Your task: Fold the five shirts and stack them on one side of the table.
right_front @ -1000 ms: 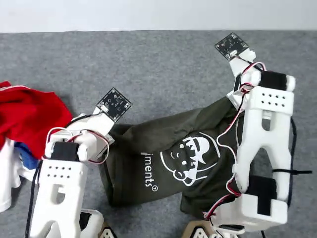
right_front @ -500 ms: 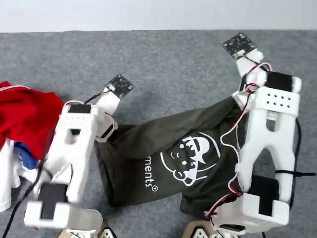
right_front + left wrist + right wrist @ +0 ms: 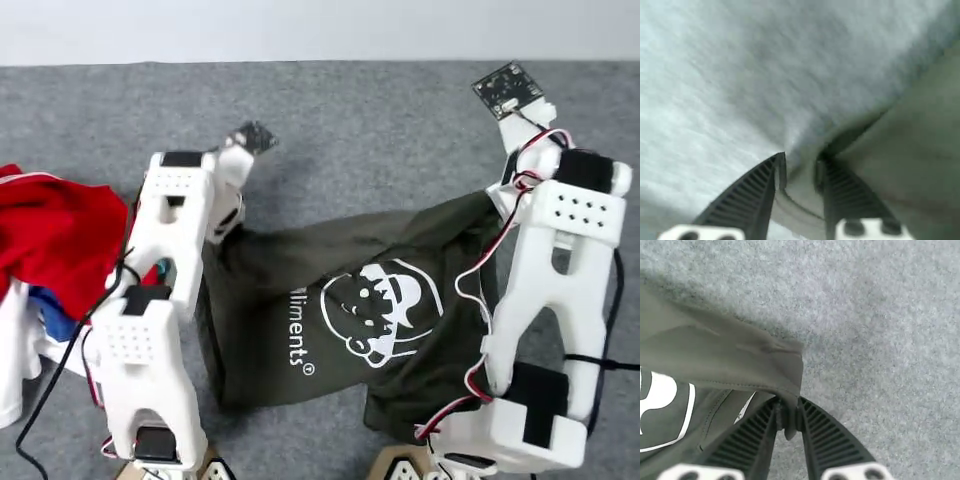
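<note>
Shirt (image 3: 300, 265), olive, likely limp and light, stretches between left gripper (image 3: 800, 170) and right gripper (image 3: 787, 416), the right clamped on its edge, the left still closing there; corners probably grip best.

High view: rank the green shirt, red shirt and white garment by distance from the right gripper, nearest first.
1. green shirt: mid-table, its corner pinched in the right gripper.
2. red shirt: across the table, beyond the left arm.
3. white garment: at the far left edge, past the red one.
</note>
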Controlling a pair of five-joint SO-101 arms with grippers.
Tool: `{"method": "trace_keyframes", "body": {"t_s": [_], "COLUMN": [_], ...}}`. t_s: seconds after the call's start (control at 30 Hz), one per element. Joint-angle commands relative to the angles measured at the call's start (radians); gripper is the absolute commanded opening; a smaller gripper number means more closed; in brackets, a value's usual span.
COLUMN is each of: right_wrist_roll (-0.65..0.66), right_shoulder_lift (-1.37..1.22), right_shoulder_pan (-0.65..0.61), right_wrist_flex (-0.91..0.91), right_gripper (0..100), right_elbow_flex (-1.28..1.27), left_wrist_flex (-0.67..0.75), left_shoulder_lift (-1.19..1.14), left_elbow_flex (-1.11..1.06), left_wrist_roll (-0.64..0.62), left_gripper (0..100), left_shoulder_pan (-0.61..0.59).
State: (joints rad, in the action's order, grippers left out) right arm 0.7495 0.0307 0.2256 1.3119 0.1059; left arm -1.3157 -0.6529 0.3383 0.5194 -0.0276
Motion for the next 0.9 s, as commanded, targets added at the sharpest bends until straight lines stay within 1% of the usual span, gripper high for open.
{"method": "trace_keyframes", "body": {"t_s": [0.0,0.13,0.27,0.43,0.5,0.57,0.7,0.87], "right_wrist_roll": [-0.011,-0.011,-0.011,-0.011,-0.011,-0.011,-0.009,-0.011], "right_shoulder_lift": [0.065,0.065,0.065,0.065,0.065,0.065,0.061,0.059], "right_shoulder_pan": [0.016,0.015,0.015,0.016,0.016,0.016,0.018,0.018], "right_wrist_flex": [-0.008,-0.008,-0.008,-0.008,-0.008,-0.008,-0.008,-0.008], "right_gripper": [1.0,1.0,1.0,1.0,1.0,1.0,1.0,1.0], "right_elbow_flex": [0.014,0.014,0.014,0.014,0.014,0.014,0.014,0.012], "left_wrist_flex": [-0.064,-0.115,-0.226,-0.448,-0.445,-0.443,-0.442,-0.434], "left_shoulder_lift": [-0.051,-0.138,-0.166,-0.17,-0.153,-0.115,-0.012,0.109], "left_elbow_flex": [0.262,0.426,0.582,0.743,0.696,0.61,0.34,0.033], "left_wrist_roll": [0.012,0.003,-0.087,-0.097,-0.098,-0.072,0.015,0.058], "left_gripper": [9,9,9,9,9,9,9,9], "left_shoulder_pan": [-0.008,-0.008,-0.025,-0.009,-0.005,0.002,0.054,0.098]}}
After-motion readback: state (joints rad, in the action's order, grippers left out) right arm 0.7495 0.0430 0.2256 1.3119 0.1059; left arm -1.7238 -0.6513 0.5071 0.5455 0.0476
